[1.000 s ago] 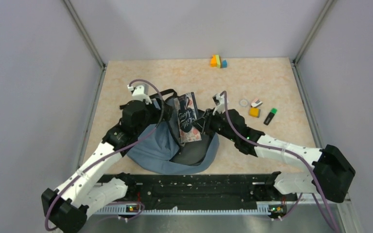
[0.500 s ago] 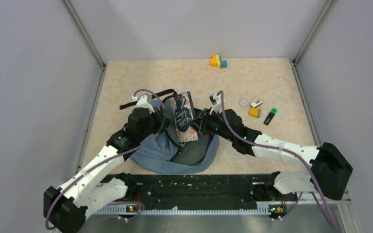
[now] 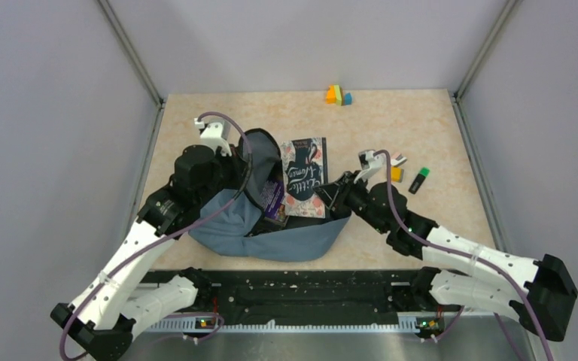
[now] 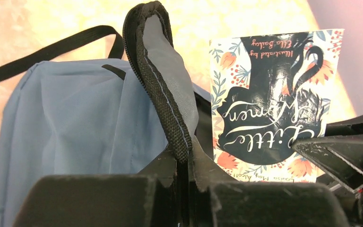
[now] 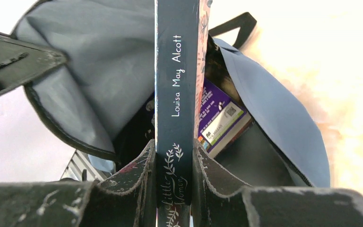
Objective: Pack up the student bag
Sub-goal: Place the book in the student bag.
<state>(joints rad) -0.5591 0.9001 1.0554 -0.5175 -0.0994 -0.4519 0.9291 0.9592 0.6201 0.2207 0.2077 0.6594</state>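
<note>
The student bag (image 3: pixel 286 239) is a dusty-blue backpack lying in front of the arms, its mouth pulled open. My left gripper (image 3: pixel 242 162) is shut on the bag's black zipper rim (image 4: pixel 163 90), with the rim pinched between the fingers (image 4: pixel 189 165) and held up. My right gripper (image 3: pixel 333 194) is shut on the spine of a Little Women book (image 3: pixel 305 178). This book (image 5: pixel 176 71) stands over the bag's opening, its floral cover (image 4: pixel 269 104) facing the left wrist. A purple book (image 5: pixel 220 118) lies inside the bag (image 5: pixel 274 109).
Coloured blocks (image 3: pixel 338 95) sit at the far edge. A green marker (image 3: pixel 418 180), an orange block (image 3: pixel 395 174) and a small eraser (image 3: pixel 398 159) lie to the right, behind my right arm. A black rail (image 3: pixel 301 289) runs along the near edge.
My left gripper has shut on the bag's rim and pulled it up and to the left, widening the mouth. My right arm has drawn the book rightward, cover now facing up.
</note>
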